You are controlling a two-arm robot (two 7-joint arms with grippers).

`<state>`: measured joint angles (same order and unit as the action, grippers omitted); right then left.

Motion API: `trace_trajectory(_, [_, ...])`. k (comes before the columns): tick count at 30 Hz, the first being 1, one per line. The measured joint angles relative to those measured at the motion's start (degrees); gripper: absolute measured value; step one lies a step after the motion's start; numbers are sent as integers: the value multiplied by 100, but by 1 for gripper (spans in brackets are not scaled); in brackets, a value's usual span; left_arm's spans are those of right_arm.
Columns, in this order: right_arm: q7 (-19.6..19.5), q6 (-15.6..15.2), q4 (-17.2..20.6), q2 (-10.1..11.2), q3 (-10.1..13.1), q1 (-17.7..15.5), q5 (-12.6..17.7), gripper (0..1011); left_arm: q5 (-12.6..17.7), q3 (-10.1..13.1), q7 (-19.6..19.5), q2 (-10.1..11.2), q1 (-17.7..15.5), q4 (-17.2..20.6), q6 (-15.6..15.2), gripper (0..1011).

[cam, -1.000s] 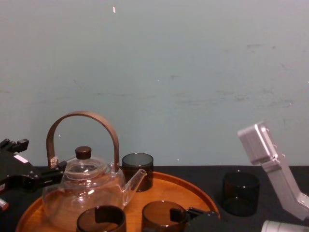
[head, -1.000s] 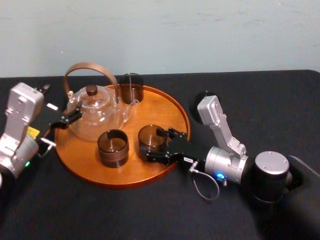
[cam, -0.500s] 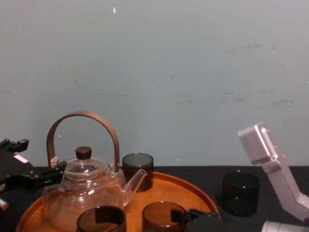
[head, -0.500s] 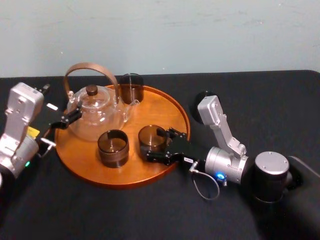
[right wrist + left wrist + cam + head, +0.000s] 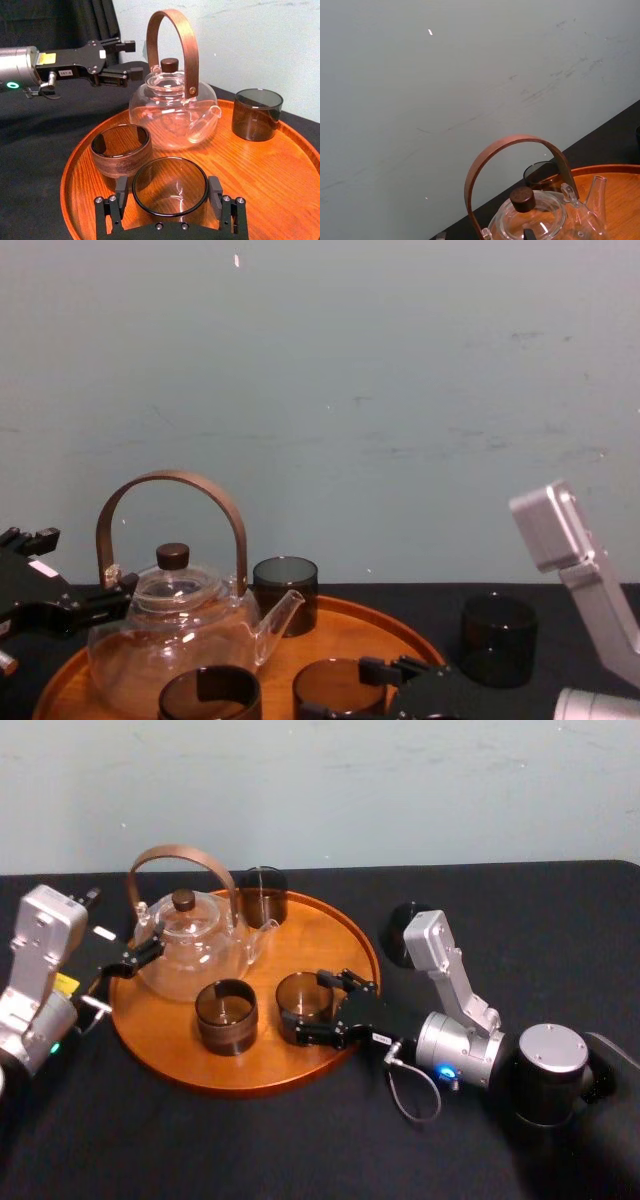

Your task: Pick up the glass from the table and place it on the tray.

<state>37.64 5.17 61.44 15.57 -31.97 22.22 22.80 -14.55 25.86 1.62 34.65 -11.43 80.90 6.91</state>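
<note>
Upright on the tray (image 5: 310,935), toward its near right part: the glass (image 5: 303,998), smoky brown and empty. Around it, the right claw (image 5: 315,1008), low across the tray's rim from the right. Fingers (image 5: 216,192) spread to either side of the glass, not clamped (a sliver of gap on one side in the right wrist view, the other pad right at the wall). Just to the left on the tray, a second smoky glass (image 5: 226,1015). Behind both, a clear teapot (image 5: 190,945) with a brown hoop handle. At the far rim, a third glass (image 5: 262,892). Off the tray, on the black table (image 5: 300,1140) beyond the right arm, a fourth glass (image 5: 398,920). At the tray's left edge, beside the teapot, the left claw (image 5: 140,957), fingers apart, holding nothing.
</note>
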Motion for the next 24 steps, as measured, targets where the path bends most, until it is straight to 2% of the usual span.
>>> trace_trajectory(8, [-98,-45,387,159,57,-167,36,1002,0,0,0,0,0,0,0,1001])
trace_trajectory(15, [-340,-153,878,363,127,-422,6,1002,0,0,0,0,0,0,0,1001])
trace_trajectory(24, [-609,-221,1503,706,367,-881,21,1002,0,0,0,0,0,0,0,1001])
